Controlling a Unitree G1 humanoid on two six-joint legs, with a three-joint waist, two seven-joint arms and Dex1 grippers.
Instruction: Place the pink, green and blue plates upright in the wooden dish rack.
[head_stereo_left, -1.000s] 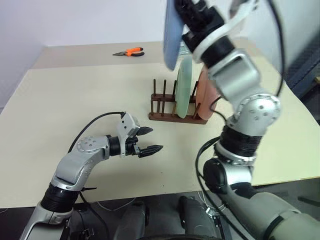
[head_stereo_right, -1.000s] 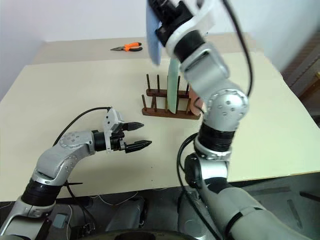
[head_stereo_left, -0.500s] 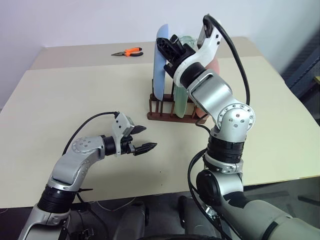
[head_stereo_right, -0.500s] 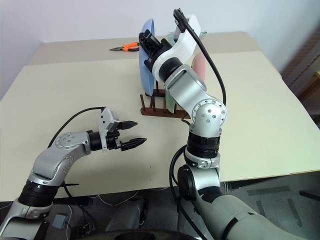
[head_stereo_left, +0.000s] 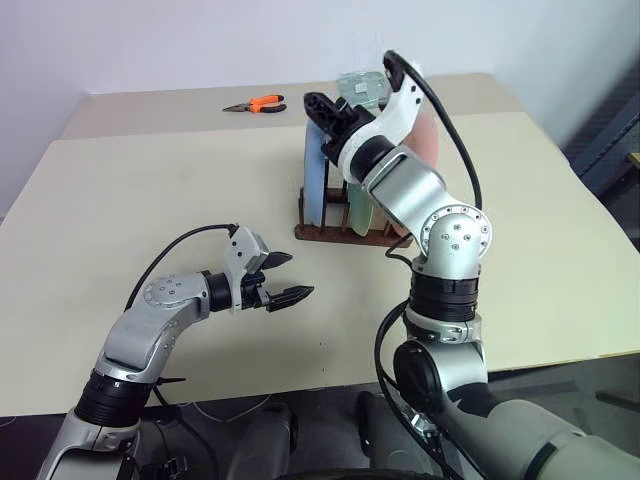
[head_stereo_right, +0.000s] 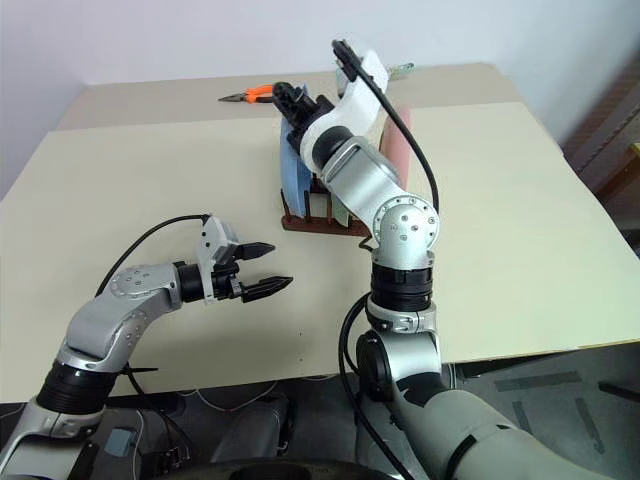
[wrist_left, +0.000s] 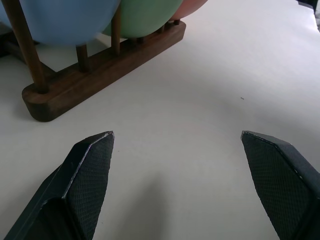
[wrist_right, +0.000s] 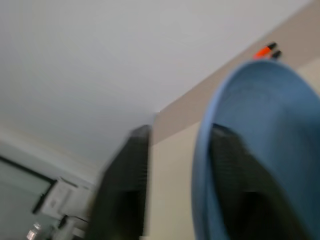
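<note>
rack: wooden dish rack (head_stereo_left: 345, 232) mid-table (head_stereo_left: 150, 180), the landmark here
plates: blue plate (head_stereo_left: 318, 185) upright at rack's left end, green plate (wrist_left: 145, 15) next, pink plate (head_stereo_left: 428, 140) at right end
right gripper (head_stereo_left: 325, 120): at blue plate's top rim, fingers straddling it with a gap, grip looks slack
left gripper (head_stereo_left: 283, 277): jaws spread, empty, on the near side of rack, well apart
handling: plates look rigid, light, smooth; likely slippery, could chip. Pinch top rim edge-on, not the face
</note>
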